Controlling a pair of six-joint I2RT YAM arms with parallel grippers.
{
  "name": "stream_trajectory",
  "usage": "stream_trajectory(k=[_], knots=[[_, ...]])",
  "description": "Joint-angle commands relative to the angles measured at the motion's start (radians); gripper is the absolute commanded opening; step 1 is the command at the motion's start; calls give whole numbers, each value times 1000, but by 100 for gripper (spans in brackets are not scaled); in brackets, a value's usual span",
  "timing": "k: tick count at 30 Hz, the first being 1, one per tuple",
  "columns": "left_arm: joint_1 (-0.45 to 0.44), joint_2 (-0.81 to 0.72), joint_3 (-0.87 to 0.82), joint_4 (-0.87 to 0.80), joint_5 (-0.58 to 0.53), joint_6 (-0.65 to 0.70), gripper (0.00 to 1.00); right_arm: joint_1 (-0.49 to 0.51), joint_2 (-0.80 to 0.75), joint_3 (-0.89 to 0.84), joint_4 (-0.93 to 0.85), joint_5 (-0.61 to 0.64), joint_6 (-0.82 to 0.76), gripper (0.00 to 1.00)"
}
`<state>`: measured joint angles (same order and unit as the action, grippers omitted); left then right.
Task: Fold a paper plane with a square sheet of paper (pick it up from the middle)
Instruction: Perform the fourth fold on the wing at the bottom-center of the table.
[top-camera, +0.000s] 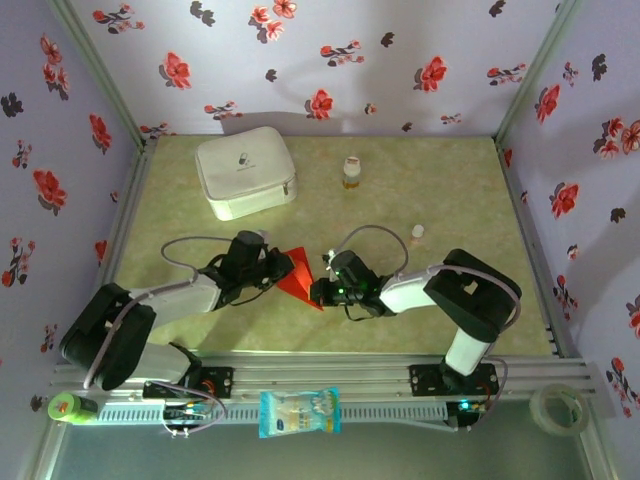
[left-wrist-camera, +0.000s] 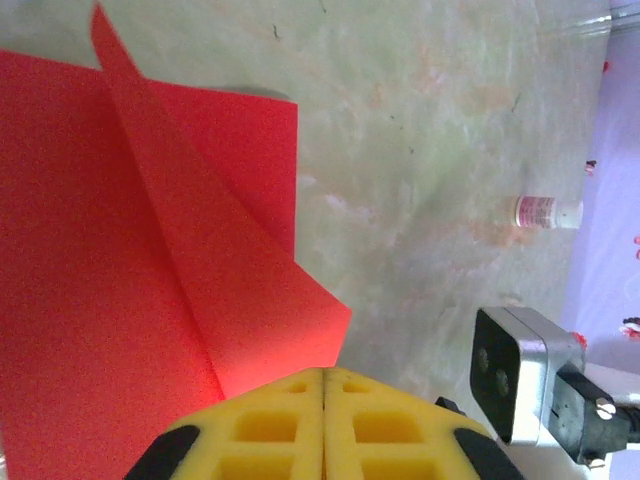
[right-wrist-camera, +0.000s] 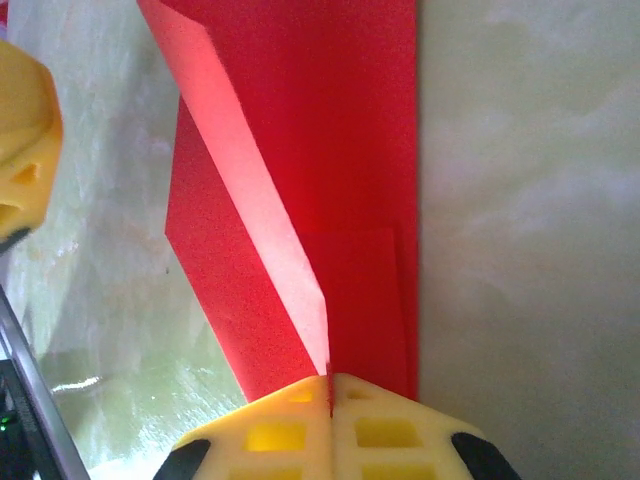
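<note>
yellow-padded left gripper (left-wrist-camera: 325, 374) and right gripper (right-wrist-camera: 330, 380) both clamp the creased red paper (top-camera: 298, 276).

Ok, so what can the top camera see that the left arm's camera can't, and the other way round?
Top camera's extras: the white zip case, the snack packet and the tape roll. Left wrist camera's extras: the left pincer right up close, its yellow pads pressed shut on the red paper, whose creases stand out. Shared: the red paper, a little bottle and the green table.
</note>
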<state>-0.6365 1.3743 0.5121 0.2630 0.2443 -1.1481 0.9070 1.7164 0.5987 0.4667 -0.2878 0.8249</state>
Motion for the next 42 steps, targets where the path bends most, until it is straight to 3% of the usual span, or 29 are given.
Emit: stream_trajectory(k=[1,14,28,42], knots=[[7,39,-17,88,37,-3,7,0,47,22,-51,-34,40,6],[8,182,1,188,32,-17,7,-5,62,18,-58,-27,66,9],[8,230,17,194,35,-7,8,-12,61,16,-88,-27,69,6],[8,239,22,194,46,7,8,-21,34,2,-52,-23,127,14]])
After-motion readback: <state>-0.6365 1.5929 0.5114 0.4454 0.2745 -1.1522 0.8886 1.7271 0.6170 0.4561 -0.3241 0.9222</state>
